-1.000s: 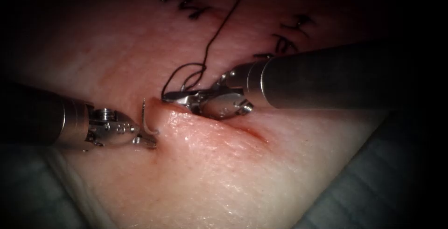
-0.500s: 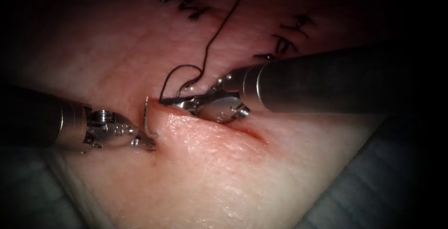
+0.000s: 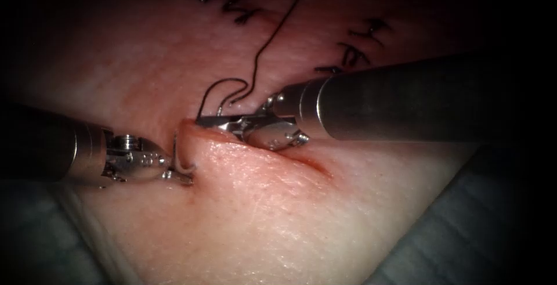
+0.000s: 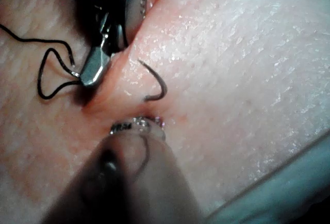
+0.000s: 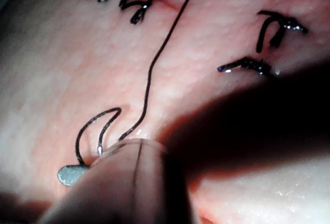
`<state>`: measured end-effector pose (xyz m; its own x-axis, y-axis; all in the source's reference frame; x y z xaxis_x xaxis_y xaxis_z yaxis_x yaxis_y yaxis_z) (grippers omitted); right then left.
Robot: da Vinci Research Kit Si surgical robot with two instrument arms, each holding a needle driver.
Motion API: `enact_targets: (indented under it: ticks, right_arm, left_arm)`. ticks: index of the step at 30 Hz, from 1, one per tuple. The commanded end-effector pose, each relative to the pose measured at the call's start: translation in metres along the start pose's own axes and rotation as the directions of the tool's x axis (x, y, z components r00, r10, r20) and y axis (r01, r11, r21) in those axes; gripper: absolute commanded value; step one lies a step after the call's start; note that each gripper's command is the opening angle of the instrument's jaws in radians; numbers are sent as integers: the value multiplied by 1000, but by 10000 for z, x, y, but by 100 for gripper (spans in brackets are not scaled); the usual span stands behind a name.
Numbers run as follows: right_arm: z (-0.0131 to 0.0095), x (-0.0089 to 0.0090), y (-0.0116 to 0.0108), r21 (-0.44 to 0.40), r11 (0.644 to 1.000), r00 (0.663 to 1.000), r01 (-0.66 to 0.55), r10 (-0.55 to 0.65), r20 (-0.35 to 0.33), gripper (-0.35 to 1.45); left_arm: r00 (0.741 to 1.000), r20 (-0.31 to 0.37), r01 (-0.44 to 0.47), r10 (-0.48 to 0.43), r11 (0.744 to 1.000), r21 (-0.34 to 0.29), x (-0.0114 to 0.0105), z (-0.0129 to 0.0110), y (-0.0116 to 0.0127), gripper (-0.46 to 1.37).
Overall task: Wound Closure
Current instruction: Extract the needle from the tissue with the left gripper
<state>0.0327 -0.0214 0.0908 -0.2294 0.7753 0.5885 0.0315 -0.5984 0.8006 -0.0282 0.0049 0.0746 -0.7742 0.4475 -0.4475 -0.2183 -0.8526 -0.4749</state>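
Pale, glistening tissue [image 3: 267, 215] filled the field, its cut [image 3: 301, 160] running obliquely toward the right, with dark earlier stitches [image 3: 354, 47] further back. At the cut's left end the curved needle [image 3: 181, 148] stood partly buried in the tissue — its exposed arc rose from the surface, the tip end near the left tool [image 3: 180, 175]. That tool's jaws sat together at the needle's lower end, though a grip could not be confirmed. The right tool [image 3: 209, 121] lay along the cut's far edge, jaws closed on the thread [image 3: 261, 58] — which looped just behind them.
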Motion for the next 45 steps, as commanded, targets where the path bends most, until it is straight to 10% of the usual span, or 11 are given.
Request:
enact_targets:
  ticks: [1, 13, 29, 40, 45]
  right_arm:
    - [1, -3, -1, 3, 999, 999, 55, -55, -2, 121]
    - [-35, 18, -20, -231, 912, 928, 340, -366, -76, 118]
    - [-63, 37, -35, -382, 749, 814, 541, -581, 14, 120]
    - [-88, 48, -49, -468, 539, 663, 700, -733, 148, 136]
    - [-103, 49, -53, -446, 362, 496, 819, -837, 232, 137]
  left_arm:
    - [1000, -3, 0, 0, 1000, -2, 0, 0, 0, -24]
    - [998, -50, -34, 33, 999, -11, -1, -10, -4, -13]
    - [960, -250, -134, 122, 990, -31, 4, -20, -11, 42]
    - [952, -282, -135, 121, 990, -30, 3, -22, -15, 50]
    - [925, -364, -139, 113, 989, -46, 8, -23, -17, 58]
